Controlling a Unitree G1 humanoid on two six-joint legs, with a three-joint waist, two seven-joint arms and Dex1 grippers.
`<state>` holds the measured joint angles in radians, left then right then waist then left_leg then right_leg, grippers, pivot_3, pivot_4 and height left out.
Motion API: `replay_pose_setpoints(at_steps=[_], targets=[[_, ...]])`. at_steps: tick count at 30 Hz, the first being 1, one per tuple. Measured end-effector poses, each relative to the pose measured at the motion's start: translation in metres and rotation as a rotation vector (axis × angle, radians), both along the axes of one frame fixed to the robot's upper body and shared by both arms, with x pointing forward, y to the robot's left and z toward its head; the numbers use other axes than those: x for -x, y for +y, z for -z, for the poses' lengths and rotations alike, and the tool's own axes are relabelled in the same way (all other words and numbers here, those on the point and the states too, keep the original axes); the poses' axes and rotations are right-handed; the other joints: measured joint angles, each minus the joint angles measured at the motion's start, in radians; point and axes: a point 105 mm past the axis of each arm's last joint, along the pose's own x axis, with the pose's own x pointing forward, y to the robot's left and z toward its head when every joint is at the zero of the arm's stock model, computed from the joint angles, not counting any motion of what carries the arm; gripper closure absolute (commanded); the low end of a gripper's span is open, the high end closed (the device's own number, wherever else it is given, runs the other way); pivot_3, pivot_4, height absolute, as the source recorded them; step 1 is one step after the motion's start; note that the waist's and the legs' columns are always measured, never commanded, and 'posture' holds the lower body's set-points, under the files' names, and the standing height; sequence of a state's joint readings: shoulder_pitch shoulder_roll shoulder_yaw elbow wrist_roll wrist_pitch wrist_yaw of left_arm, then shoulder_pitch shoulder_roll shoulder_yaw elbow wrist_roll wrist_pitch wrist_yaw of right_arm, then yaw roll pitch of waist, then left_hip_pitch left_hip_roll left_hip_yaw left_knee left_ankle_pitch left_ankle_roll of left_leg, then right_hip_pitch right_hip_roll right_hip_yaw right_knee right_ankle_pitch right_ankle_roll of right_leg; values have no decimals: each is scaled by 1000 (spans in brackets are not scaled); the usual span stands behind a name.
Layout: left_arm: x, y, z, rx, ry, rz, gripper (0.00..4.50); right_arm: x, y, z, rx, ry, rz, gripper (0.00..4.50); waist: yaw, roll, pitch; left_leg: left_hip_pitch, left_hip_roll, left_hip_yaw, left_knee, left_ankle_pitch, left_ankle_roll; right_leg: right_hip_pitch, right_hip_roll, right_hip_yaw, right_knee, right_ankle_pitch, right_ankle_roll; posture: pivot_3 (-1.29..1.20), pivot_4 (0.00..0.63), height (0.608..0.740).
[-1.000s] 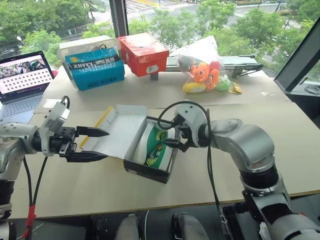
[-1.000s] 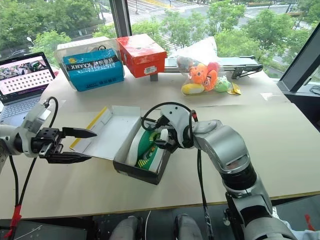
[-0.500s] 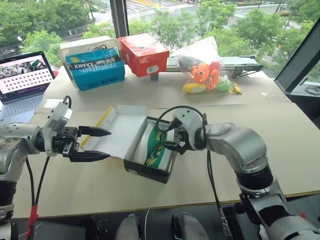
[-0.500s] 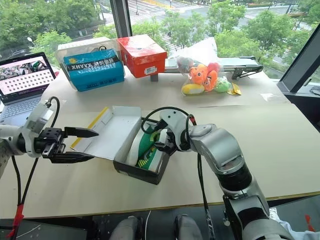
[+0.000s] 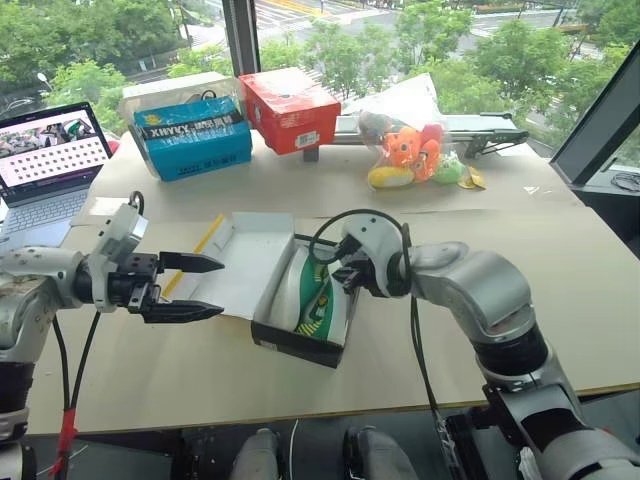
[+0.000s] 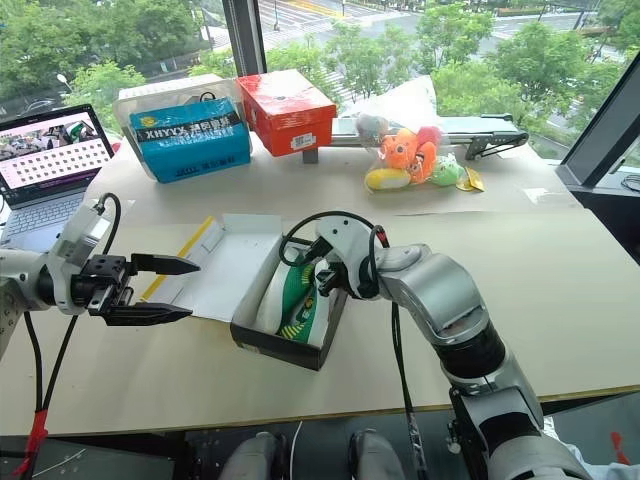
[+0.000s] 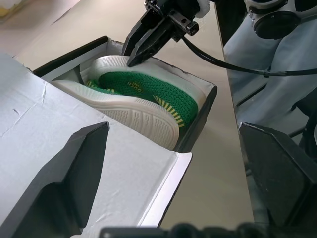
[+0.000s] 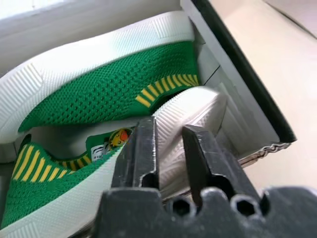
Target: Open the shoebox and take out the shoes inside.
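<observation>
Where the left eye view looks down: open shoebox [image 5: 300, 300] on tan tabletop [image 5: 560, 290], lid flat leftward, shoes [image 5: 312, 292] on edge inside, long axes running away from the robot; windows and trees behind. From the left wrist: left gripper [image 7: 173, 198] spread beside the lid. From the right wrist: right gripper [image 8: 167, 148] nearly shut, pinching a shoe's white sole edge.

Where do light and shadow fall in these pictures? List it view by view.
Head views: daylight comes through the windows behind the table, and a soft shadow lies along the near side of the shoebox. Left wrist view: the left end effector shows dark fingers against the brightly lit white inside of the lid. Right wrist view: the shoes are evenly lit, with bright soles.
</observation>
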<state>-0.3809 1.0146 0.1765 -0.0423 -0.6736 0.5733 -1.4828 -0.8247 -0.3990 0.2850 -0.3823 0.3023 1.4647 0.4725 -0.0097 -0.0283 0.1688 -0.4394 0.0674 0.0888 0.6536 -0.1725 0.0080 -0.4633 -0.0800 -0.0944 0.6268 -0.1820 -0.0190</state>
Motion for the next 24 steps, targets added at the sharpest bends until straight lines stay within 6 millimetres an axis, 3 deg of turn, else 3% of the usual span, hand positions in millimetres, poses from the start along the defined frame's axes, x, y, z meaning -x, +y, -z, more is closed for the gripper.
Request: replay_pose_setpoints(at_steps=[6, 20, 24], targets=[[0, 0, 0, -1, 0, 0, 0, -4, 2, -3, -72, 45, 31, 3675, -1, 0, 0, 0, 0, 0, 0, 0, 0, 0, 0, 0, 0, 0, 0, 0, 150, 739], [-3, -4, -5, -1, -10, 15, 0, -9, 7, 2, -65, 159, 38, 3675, -3, 0, 0, 1, 0, 0, 0, 0, 0, 1, 0, 0, 0, 0, 0, 0, 150, 739], [-5, -9, -2, 23, -1, 24, 0, -14, 1, 2, -29, 207, 27, 3675, -2, -1, -1, 4, 0, -1, 0, 0, 0, 4, 0, 0, -1, -1, -2, 0, 150, 739]])
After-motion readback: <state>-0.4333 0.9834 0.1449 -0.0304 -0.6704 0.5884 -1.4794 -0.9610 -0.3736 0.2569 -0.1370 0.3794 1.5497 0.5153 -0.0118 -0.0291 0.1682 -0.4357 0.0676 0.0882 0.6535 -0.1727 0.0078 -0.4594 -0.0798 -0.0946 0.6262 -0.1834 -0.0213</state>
